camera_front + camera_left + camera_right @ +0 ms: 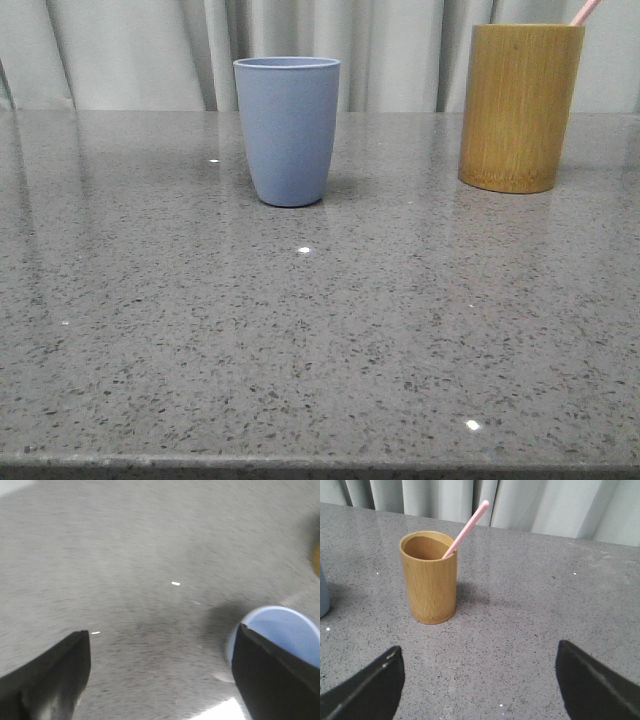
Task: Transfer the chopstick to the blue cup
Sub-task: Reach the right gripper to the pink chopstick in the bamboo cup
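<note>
Chopstick (466,529), pale pink and thin, stands tilted inside the bamboo holder (429,577), its upper end leaning out past the holder's rim toward the curtain (520,502). In the front view just its pink tip (586,11) pokes above the holder (519,106) at the far right of the bench (300,340). Seen from the right wrist, the holder and chopstick sit well ahead of the right pincer (480,680), apart from it, with bare grey speckled bench between them.

The blue cup (287,130) stands upright near the middle of the bench, to the left of the holder with a clear gap between the two. From the left wrist the cup's open mouth (287,632) appears from above, just beside one dark finger of the left pincer (160,675); whether the finger touches the cup cannot be told, as that picture is blurred.

Open bench spreads in front of both cups up to the near edge, and around the holder on every visible side. The curtain hangs behind the bench's far edge.

Both pincers are spread wide and released, each with its two dark fingers (367,690) far apart, grasping nothing, with only bench surface between them.
</note>
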Controlling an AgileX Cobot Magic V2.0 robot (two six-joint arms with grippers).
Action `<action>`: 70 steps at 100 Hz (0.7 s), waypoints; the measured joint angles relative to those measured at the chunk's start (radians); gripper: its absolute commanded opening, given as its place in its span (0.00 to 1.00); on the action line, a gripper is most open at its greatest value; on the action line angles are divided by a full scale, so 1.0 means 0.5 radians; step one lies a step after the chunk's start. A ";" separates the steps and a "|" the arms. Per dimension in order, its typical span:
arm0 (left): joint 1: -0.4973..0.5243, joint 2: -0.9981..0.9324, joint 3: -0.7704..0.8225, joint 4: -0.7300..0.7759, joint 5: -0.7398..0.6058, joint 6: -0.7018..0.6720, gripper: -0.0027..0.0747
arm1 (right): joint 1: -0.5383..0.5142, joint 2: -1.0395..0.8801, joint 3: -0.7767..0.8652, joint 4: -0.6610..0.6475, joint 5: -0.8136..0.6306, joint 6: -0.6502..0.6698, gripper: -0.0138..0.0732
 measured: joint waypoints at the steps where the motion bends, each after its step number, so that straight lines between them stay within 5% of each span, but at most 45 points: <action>1: 0.009 -0.013 0.003 0.000 -0.002 0.000 0.77 | 0.000 0.000 0.000 0.000 0.000 0.000 0.86; 25: 0.299 -0.329 0.406 0.012 -0.112 -0.005 0.77 | 0.000 0.000 0.000 0.000 0.003 0.000 0.86; 70: 0.509 -1.319 1.891 0.012 -0.605 -0.018 0.77 | 0.000 0.000 0.000 0.000 0.004 0.000 0.86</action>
